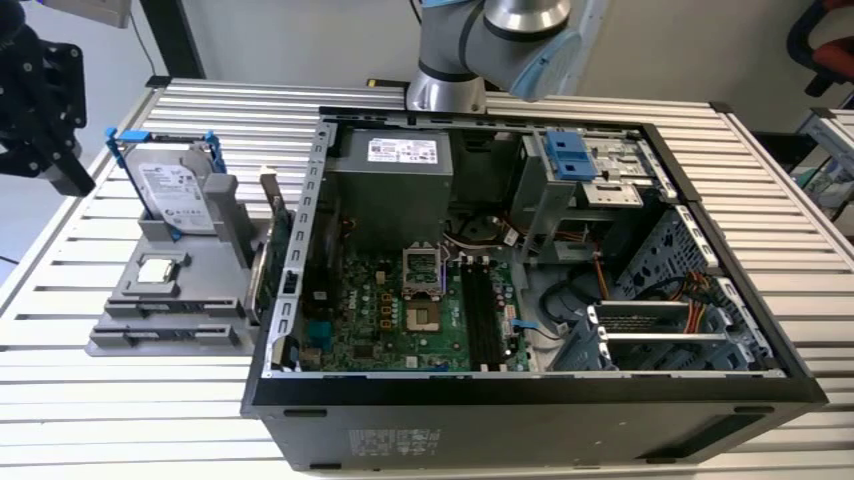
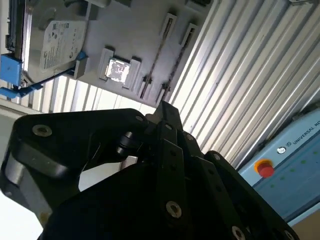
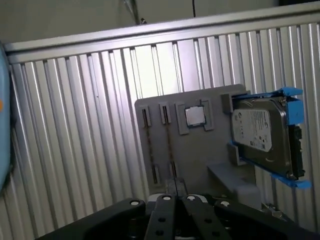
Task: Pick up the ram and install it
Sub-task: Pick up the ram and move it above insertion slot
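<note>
Black angular pincer (image 3: 176, 186) is hanging clear of the grey matte plastic holder (image 3: 200, 155), tips pressed together, gripping nothing. The ram (image 3: 169, 145), a thin stick seen edge-on, is sitting in a holder slot beside the square silver chip (image 3: 194, 116). The boxy metal hard drive (image 3: 260, 137) with blue rails is standing past the chip. The holder is resting on a ribbed aluminium surface (image 3: 75, 140), and an open black computer case (image 1: 534, 400) is lying just beside it.
</note>
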Robot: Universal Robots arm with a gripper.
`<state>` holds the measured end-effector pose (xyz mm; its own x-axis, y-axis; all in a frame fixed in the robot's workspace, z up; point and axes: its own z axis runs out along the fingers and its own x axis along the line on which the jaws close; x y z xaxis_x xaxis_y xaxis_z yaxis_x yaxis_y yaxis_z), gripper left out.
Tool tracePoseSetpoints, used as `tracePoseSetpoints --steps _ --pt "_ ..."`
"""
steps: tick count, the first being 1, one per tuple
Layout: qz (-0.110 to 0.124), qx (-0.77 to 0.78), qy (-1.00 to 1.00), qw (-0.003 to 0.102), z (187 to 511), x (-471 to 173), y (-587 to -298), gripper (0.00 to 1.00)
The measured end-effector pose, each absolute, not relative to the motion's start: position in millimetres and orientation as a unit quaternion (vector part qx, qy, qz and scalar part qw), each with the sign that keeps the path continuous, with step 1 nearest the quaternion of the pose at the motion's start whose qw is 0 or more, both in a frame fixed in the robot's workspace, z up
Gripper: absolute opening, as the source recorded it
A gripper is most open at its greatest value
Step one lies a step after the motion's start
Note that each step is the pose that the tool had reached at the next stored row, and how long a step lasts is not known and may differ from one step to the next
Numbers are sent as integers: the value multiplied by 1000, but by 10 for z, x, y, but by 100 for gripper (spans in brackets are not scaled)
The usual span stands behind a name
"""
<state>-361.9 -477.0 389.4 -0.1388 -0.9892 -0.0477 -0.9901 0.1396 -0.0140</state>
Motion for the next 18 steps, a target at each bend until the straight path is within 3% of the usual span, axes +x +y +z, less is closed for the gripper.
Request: tracePoseSetpoints --steps 18 --pt "13 -750 661 21 3895 -3619 -4770 0"
